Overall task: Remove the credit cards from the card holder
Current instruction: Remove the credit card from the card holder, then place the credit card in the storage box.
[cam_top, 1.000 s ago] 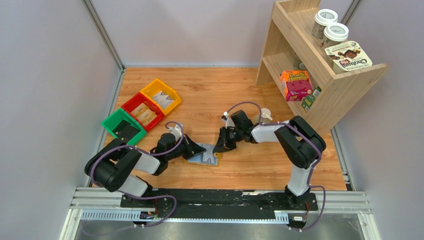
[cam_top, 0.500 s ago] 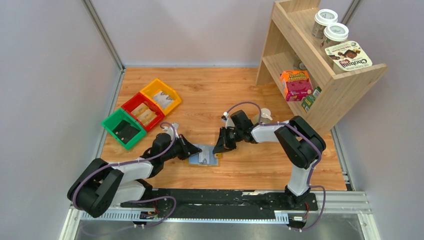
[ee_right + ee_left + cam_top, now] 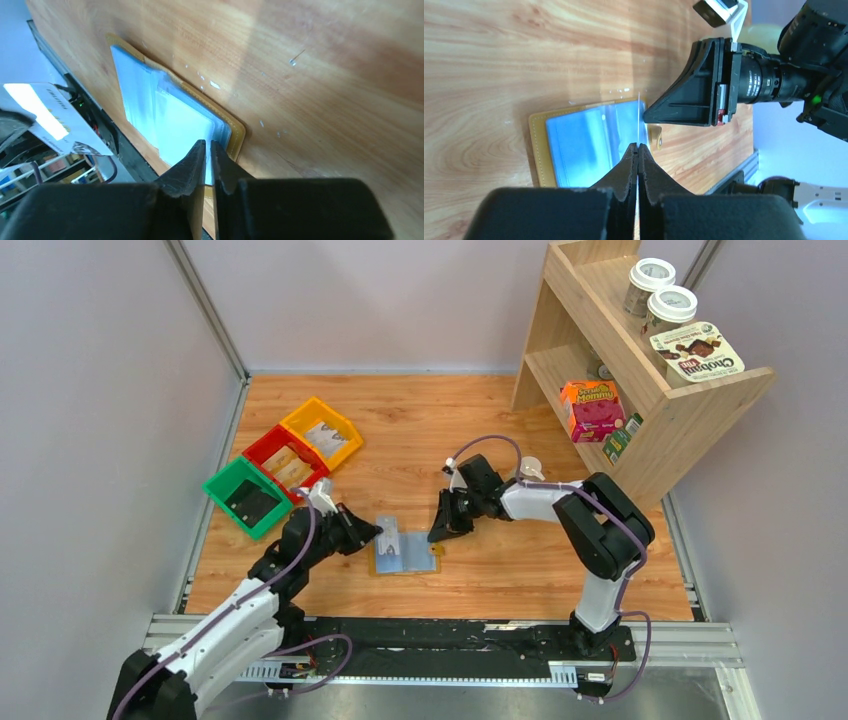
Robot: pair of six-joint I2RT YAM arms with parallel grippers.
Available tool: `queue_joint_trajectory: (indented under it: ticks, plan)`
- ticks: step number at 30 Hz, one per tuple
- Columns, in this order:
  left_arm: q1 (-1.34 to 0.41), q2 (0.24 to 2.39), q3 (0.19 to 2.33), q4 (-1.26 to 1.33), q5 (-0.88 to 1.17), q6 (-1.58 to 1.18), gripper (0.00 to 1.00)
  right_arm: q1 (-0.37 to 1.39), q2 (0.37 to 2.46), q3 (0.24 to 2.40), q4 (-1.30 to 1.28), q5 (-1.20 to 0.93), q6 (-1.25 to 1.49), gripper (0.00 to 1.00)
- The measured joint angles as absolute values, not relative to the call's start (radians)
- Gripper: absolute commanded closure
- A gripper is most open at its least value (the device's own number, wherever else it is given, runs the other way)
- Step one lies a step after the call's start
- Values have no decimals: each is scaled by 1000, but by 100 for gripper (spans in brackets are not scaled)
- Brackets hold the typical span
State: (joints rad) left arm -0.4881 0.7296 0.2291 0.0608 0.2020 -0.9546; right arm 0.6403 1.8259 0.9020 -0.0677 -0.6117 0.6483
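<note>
The mustard-yellow card holder (image 3: pixel 428 564) lies open on the wooden table, its pale blue sleeves up; its yellow border (image 3: pixel 538 150) and its corner (image 3: pixel 236 136) show in the wrist views. My left gripper (image 3: pixel 374 532) is at its left edge, shut on a thin credit card (image 3: pixel 638 117) that I see edge-on as a pale line rising from the fingertips (image 3: pixel 633 150). That card (image 3: pixel 388 528) sticks out past the holder's far left corner. My right gripper (image 3: pixel 437 537) is tipped down onto the holder's right edge by the snap tab, with its jaws nearly together on that edge (image 3: pixel 207 144).
Green (image 3: pixel 246 498), red (image 3: pixel 286 462) and yellow (image 3: pixel 322 432) bins with packets stand at the left. A wooden shelf (image 3: pixel 690 410) with cups and boxes stands at the right. A pale cup (image 3: pixel 530 468) stands behind the right arm.
My left arm has stretched out and its gripper has moved left, away from the holder, drawing the card partly out. The holder has turned slightly. The right gripper has stayed put.
</note>
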Motion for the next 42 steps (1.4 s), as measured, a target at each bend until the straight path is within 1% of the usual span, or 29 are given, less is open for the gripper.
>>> queue_joint_trajectory:
  ticks: [1,4,8,10,11,15,17,23,28,33,37,38,41,42]
  plan:
    - [-488,706,234,41,187,-954,100,640,1821,916,-90,-591,637,76]
    - [-488,628,244,-5,128,-956,100,640,1781,949,-142,-542,618,52]
    - [-488,560,265,-25,43,-974,100,640,1665,970,-152,-513,635,26]
    - [-488,537,279,-9,-5,-991,100,640,1580,970,-112,-511,673,18]
    - [-488,532,286,2,-23,-998,100,641,1542,968,-76,-511,699,17]
    - [-488,539,305,103,-91,-1052,100,661,1433,918,146,-506,820,16]
    - [-488,560,308,157,-105,-1085,100,679,1411,881,247,-499,877,17]
    - [-490,653,332,280,-107,-1174,100,734,1438,807,479,-462,1038,27]
    - [-492,670,353,350,-109,-1215,100,753,1471,805,599,-422,1127,34]
    - [-504,687,358,410,-110,-1244,100,757,1522,805,696,-395,1193,44]
    - [-511,698,358,431,-110,-1256,100,757,1560,812,730,-386,1221,60]
    - [-513,699,358,437,-109,-1260,100,757,1568,818,739,-385,1228,66]
    - [-516,699,358,445,-106,-1269,99,757,1574,828,770,-384,1232,90]
    - [-516,699,358,447,-104,-1271,95,757,1574,829,781,-385,1231,97]
